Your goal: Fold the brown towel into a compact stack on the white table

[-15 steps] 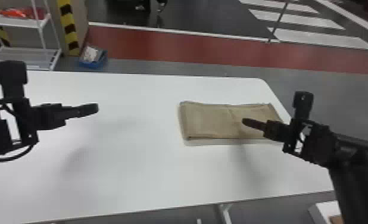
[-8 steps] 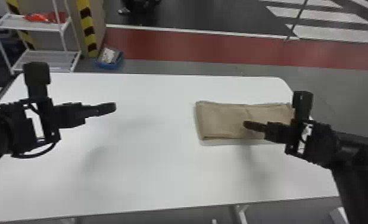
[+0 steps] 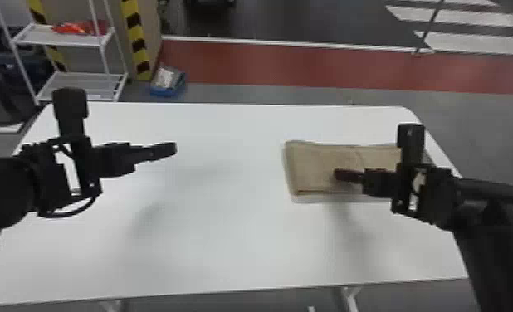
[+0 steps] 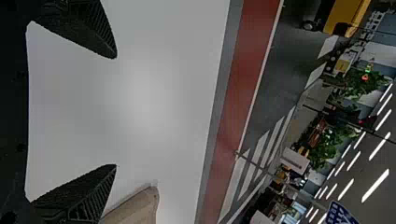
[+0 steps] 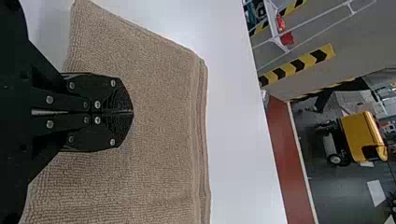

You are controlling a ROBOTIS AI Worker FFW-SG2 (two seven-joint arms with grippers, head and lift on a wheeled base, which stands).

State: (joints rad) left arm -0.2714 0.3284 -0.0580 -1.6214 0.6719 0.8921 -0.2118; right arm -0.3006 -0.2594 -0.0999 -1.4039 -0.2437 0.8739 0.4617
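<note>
In the head view, my left gripper [image 3: 176, 150] is over the left part of the white table [image 3: 226, 240], away from the towel. My right gripper [image 3: 336, 174] is over the folded brown towel [image 3: 318, 166], which lies flat as a rectangle on the table's right part. Seen from the left wrist, the left gripper [image 4: 116, 111] has its two fingers wide apart with nothing between them; a towel corner [image 4: 135, 207] lies beyond. From the right wrist, the right gripper [image 5: 133, 112] has its fingers together above the towel [image 5: 163, 116], no cloth visible between them.
Behind the table at the left stand a white shelf [image 3: 60, 39] and a blue box [image 3: 167, 83] on the floor. The right forearm crosses the table's right edge.
The head view has swung left, shifting the table and towel rightward in it. The towel keeps its folded shape, and the right gripper stays over it, now appearing nearer its left end.
</note>
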